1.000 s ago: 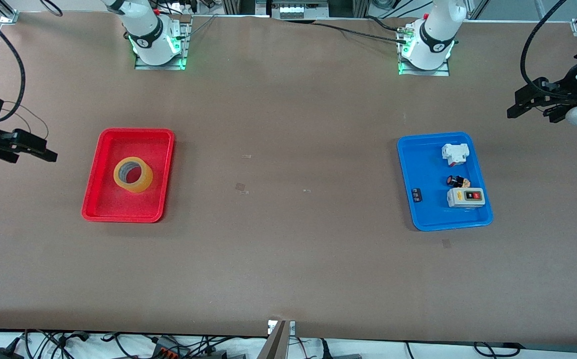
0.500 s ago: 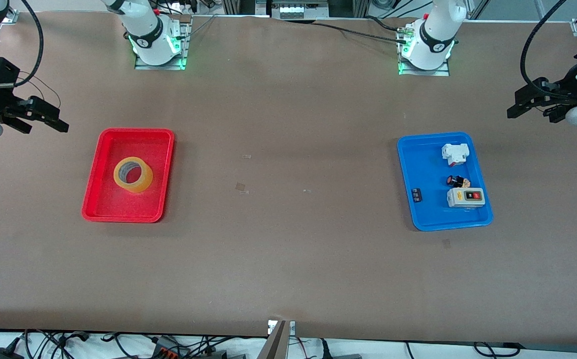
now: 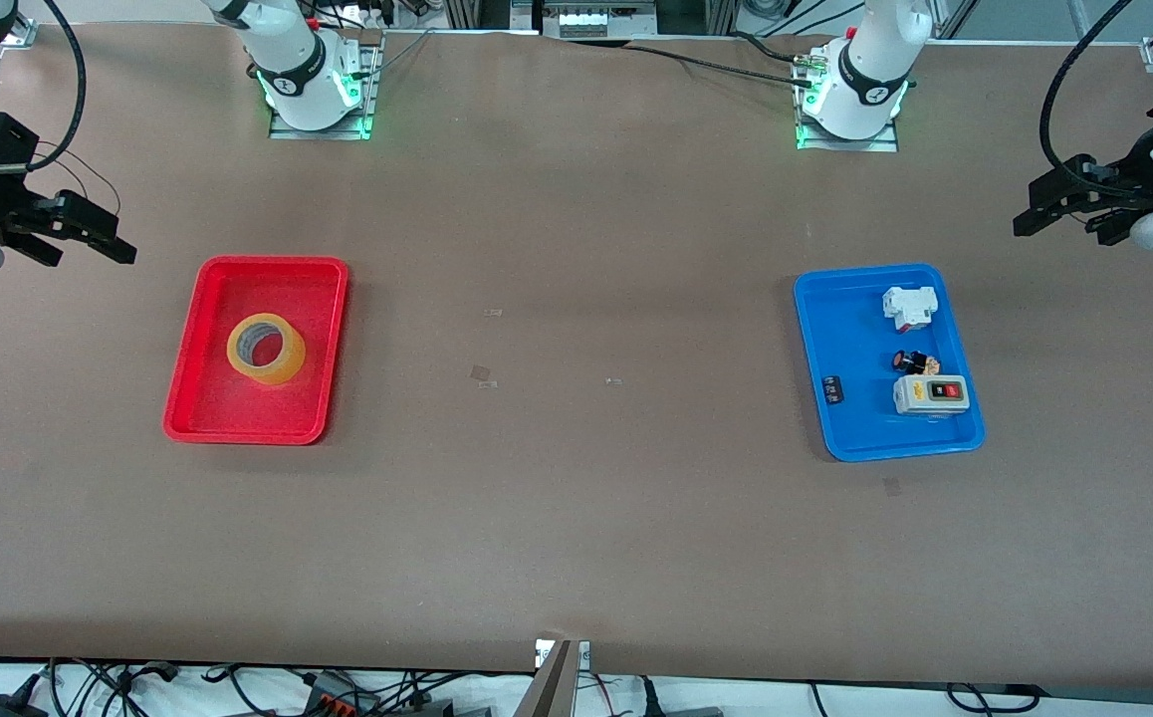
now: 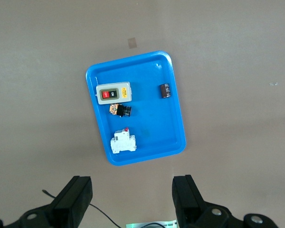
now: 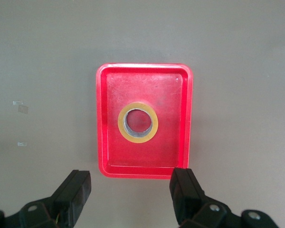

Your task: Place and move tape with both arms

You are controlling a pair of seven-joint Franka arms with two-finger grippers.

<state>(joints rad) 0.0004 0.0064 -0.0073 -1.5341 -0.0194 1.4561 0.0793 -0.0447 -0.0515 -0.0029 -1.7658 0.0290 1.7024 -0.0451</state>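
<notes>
Yellowish and translucent, the tape [image 3: 266, 349] lies flat near the middle of a red tray [image 3: 196, 339] in the left half of the frame, toward the right arm's end of the brown counter [image 3: 576, 518]. At the frame's left edge the right gripper [image 3: 89, 239] hangs over bare counter beside the tray, fingers spread and holding nothing. At the right edge the left gripper [image 3: 1059, 206] hangs likewise spread and empty, near a blue tray [image 3: 840, 329] carrying a grey switch box [image 3: 930, 394], a white breaker [image 3: 909, 307], a red-capped button [image 3: 913, 361] and a small black part [image 3: 834, 388].
</notes>
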